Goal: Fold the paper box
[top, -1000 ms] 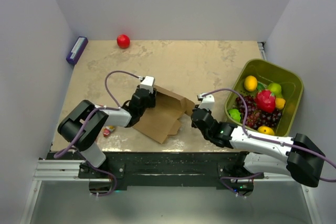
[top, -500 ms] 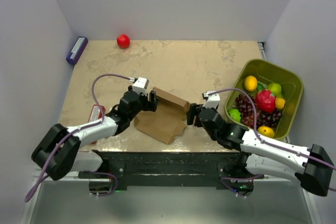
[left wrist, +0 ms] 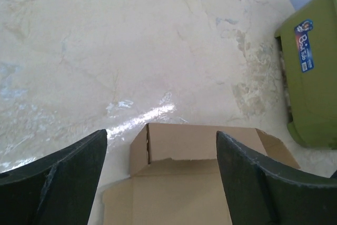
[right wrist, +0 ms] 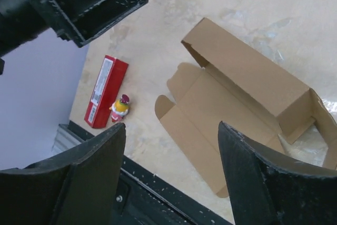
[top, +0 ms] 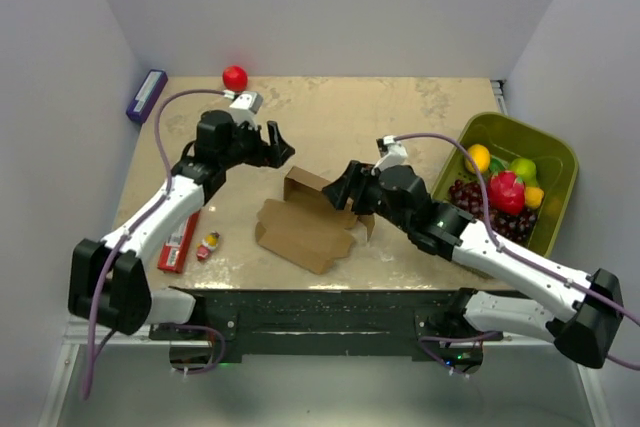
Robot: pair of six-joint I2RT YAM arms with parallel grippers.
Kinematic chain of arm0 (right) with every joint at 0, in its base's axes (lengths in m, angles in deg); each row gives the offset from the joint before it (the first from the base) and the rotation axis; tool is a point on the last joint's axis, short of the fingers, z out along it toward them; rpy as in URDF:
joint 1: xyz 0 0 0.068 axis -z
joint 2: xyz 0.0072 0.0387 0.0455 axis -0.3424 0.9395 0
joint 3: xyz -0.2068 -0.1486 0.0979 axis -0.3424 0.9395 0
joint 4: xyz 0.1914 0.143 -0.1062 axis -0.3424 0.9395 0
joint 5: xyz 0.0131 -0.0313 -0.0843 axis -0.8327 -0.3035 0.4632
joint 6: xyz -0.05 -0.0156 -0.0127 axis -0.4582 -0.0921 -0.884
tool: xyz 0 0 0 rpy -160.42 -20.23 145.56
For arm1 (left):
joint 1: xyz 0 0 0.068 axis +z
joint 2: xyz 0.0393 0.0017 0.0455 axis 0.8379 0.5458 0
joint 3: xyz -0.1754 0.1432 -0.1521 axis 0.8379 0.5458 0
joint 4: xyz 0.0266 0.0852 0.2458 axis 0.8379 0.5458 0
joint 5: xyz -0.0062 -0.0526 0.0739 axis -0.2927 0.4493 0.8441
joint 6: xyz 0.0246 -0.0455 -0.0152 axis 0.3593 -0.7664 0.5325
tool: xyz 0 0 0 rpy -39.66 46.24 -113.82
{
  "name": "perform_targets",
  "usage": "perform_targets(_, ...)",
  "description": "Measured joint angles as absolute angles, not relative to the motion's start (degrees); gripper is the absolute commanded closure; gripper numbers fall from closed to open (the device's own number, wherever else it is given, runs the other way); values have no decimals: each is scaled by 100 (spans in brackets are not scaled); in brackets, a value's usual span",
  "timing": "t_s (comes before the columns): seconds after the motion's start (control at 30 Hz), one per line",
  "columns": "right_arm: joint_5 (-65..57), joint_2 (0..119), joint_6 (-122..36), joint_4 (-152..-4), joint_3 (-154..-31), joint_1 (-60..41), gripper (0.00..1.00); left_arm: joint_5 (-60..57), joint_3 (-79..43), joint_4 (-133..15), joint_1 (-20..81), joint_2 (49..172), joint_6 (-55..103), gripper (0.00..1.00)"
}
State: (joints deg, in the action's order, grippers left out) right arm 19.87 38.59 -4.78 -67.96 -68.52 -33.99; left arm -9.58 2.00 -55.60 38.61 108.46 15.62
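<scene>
**Item 1. Right gripper [top: 341, 187].** Jaws spread wide, nothing between them. It hangs over the far right end of the sheet and touches nothing.

**Item 2. Left gripper [top: 277, 144].** Jaws likewise wide apart and empty. It is raised clear of the table, with its fingers aimed down towards item 3.

**Item 3. Paper box [top: 305, 225].**
- Material: plain brown card, with no print anywhere.
- Position: directly beneath the right gripper, and below and ahead of the left one.
- Condition: part-formed. One long panel stands up along the far edge with an end flap bent in. The wide panel and its tabbed flaps lie flat on the table [top: 400, 107].
- Step, as judged: between grips, with one crease raised and the body not yet closed.
- Next move, as judged: one gripper pinches a thin flat edge and swings it up and over while the other steadies the standing panel. The card looks light and likely to slide or spring back.

**Item 4. Small toy figure [right wrist: 120, 107].** Beyond the box's near-left corner. No lettering seen.

**Item 5. Red pack [right wrist: 105, 91].** Just past the toy. A pale label strip runs along it, its print too small to read.

**Item 6. Green bin [left wrist: 310, 82].** Far right of the left gripper. It carries a blue sticker with pale lettering that seems to begin with "B". The rest is illegible. Fruit lies inside.

**Item 7. Red ball [top: 234, 78] and purple box [top: 146, 95].** Farthest off, at the back edge. No readable marks.
</scene>
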Motion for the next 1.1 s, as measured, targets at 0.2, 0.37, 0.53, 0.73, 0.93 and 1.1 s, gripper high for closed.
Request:
perform_targets(0.2,990,4185,40,-7156,-5851,-1963,37,-1715,-449,-4929,3962,12182,1964,15)
perform_targets(0.37,671,4270,282,-7270,-5626,-1950,39,-1933,-670,-4489,3999,12813,2165,20)
perform_targets(0.53,597,4272,449,-7539,-5537,-1944,39,-2080,-720,-4487,4003,12979,2195,27)
perform_targets(0.73,595,4278,558,-7644,-5408,-1926,41,-2075,-702,-4524,4003,12979,2202,38)
perform_targets(0.93,597,4362,641,-7788,-5309,-1926,42,-2125,-495,-4621,4003,12966,2187,48)
perform_targets(1.1,601,4451,671,-7867,-5276,-1926,43,-2239,-326,-4741,4003,12857,2178,58)
